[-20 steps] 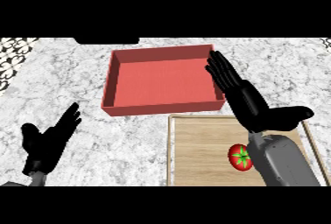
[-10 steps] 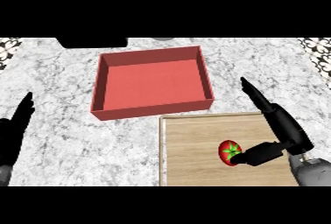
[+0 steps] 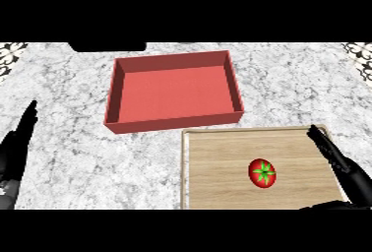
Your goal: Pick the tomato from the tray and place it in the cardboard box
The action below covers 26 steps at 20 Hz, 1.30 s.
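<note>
tomato: red, with a green star-shaped stem on top; lies on the tray, about midway between the tray's left and right rims; touched by neither hand.
tray: pale wood with a raised rim, flat on the counter; used here as the landmark; near end cut off by the lower edge of the view.
cardboard box: red, square and open-topped, with low walls and a bare red floor; just beyond the tray's far edge and shifted toward the tray's left; near wall close beside the tray's far rim, contact not clear.
right hand: black; along the tray's right rim, fingers straight and held together, tips near the tray's far right corner; thumb showing as a dark shape over the tray's near right corner; spread open, holding nothing; apart from the tomato, with bare wood between.
left hand: black; well to the left of the tray, at the left edge of the view; fingers straight and pressed together, pointing away from the robot; open, resting, holding nothing.
counter: grey-white marble, under the tray and the box, stretching left of the tray to the left hand.
dark shape: black and flat, far beyond the tray, past the box's far left corner, at the top edge of the counter; kind of thing not clear.
</note>
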Tool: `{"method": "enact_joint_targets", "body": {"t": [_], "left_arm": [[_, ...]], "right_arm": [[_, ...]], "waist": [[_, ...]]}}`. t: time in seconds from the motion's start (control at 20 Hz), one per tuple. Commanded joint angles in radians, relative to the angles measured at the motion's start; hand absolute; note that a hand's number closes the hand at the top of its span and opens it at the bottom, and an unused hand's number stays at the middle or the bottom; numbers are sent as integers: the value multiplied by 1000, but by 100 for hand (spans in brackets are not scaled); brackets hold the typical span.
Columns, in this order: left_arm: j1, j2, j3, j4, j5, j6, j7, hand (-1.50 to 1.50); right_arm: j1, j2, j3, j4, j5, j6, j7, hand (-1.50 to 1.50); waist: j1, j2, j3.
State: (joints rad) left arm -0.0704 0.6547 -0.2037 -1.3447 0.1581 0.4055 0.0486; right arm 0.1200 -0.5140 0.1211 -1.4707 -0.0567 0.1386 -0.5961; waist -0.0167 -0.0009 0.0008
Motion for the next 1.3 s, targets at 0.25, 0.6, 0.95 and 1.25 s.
{"method": "enact_joint_targets", "body": {"t": [0.25, 0.6, 0.95, 1.25], "left_arm": [[-33, 18, 21, -4, -17, -29, 34, 0], [-72, -31, 25, 82, -44, -40, -17, 0], [-68, -61, 40, 22, -81, -43, 51, 0], [-55, -79, 125, 61, -102, -125, 15, 0]], "right_arm": [[-48, -259, 2, -98, 241, 28, 164, -150], [-172, -304, 144, -192, 378, 177, 443, -150], [-259, -220, 187, -186, 384, 348, 607, -150], [-301, -96, 200, -129, 535, 354, 626, -150]], "waist": [[17, -1, -3], [23, 3, -4], [20, 0, -1], [19, 1, -1]]}}
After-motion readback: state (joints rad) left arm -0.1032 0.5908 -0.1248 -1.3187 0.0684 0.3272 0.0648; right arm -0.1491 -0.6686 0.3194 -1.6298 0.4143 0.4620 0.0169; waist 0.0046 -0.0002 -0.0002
